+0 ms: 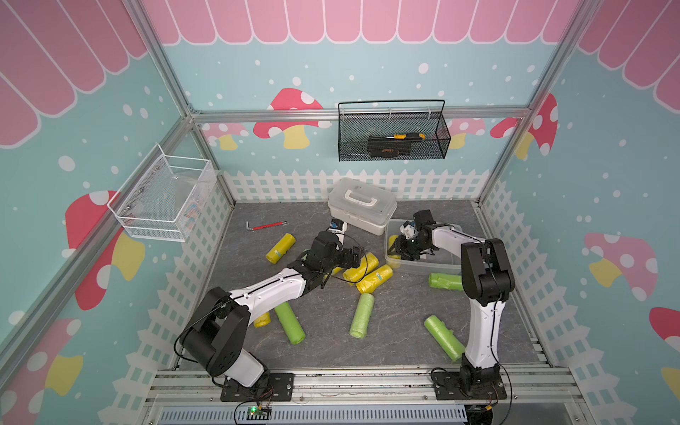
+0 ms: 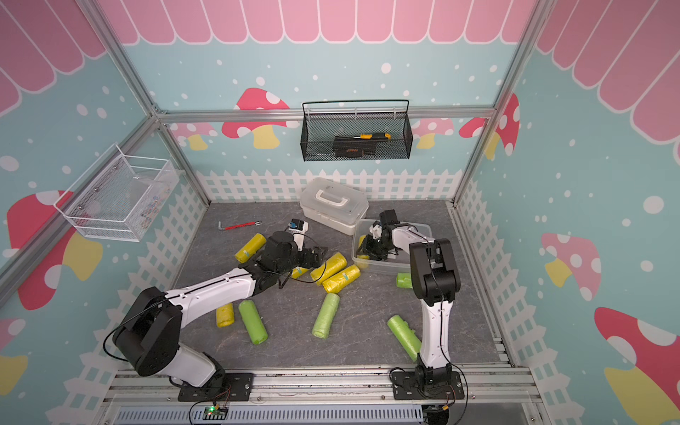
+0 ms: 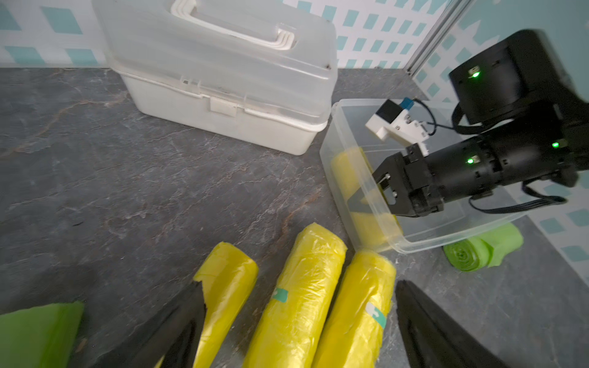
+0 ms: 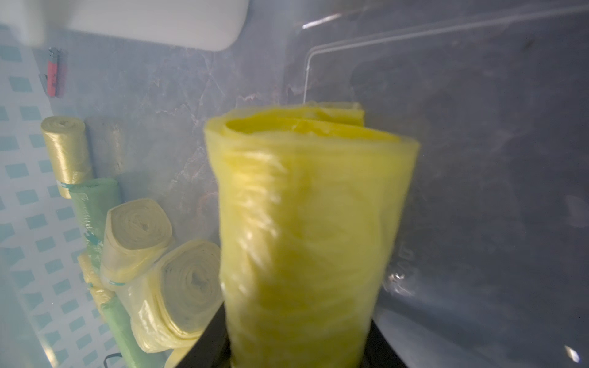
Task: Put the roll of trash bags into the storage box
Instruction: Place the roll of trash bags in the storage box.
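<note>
yellow roll [image 4: 302, 239] in right jaws, inside storage box [image 3: 427, 237], left jaws wide

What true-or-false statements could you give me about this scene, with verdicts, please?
1. The right gripper is inside the storage box with a yellow roll between its jaws. True.
2. The left gripper holds a yellow roll. False: it is open and empty.
3. The white case is shut. True.
4. A green roll lies in the storage box. False: a green roll lies on the table beside it.
</note>
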Controlling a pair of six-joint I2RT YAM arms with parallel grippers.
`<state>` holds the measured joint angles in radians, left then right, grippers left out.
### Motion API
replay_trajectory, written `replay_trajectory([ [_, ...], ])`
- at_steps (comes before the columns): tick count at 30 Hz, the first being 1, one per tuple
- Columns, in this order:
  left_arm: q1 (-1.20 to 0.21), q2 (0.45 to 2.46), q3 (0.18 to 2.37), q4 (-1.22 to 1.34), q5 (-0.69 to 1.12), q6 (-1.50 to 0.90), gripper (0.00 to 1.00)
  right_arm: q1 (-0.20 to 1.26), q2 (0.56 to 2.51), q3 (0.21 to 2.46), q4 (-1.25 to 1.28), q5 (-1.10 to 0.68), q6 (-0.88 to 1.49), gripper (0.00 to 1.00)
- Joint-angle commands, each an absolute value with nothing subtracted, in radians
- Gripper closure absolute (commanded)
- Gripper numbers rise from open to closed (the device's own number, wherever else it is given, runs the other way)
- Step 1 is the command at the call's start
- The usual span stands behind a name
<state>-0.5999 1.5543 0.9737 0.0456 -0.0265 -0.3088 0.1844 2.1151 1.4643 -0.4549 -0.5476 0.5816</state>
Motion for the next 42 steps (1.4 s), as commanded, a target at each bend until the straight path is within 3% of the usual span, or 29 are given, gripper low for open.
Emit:
replay_trajectory([
  [1,-0.607,1.561,1.041,-0.145,-0.134,-0.23,0.05,0.189,2.162,1.473,-0.435,-0.529,0.632,0.54],
  [5,-0.599,1.584,1.091,-0.259,-0.195,-0.208,0.04,0.189,2.166,1.465,-0.426,-0.536,0.642,0.51],
  [16,-0.535,1.641,1.178,-0.416,-0.135,-0.149,0.04,0.19,2.103,1.457,-0.498,-0.498,0.562,0.33],
  [23,-0.461,1.664,1.204,-0.469,0.04,-0.119,0.05,0.188,2.101,1.497,-0.584,-0.462,0.496,0.28],
  [36,-0.431,1.69,1.265,-0.553,0.084,-0.034,0.05,0.184,2.073,1.528,-0.665,-0.403,0.427,0.25],
  [42,-0.43,1.694,1.265,-0.56,0.083,-0.042,0.05,0.18,2.079,1.54,-0.696,-0.358,0.405,0.34],
])
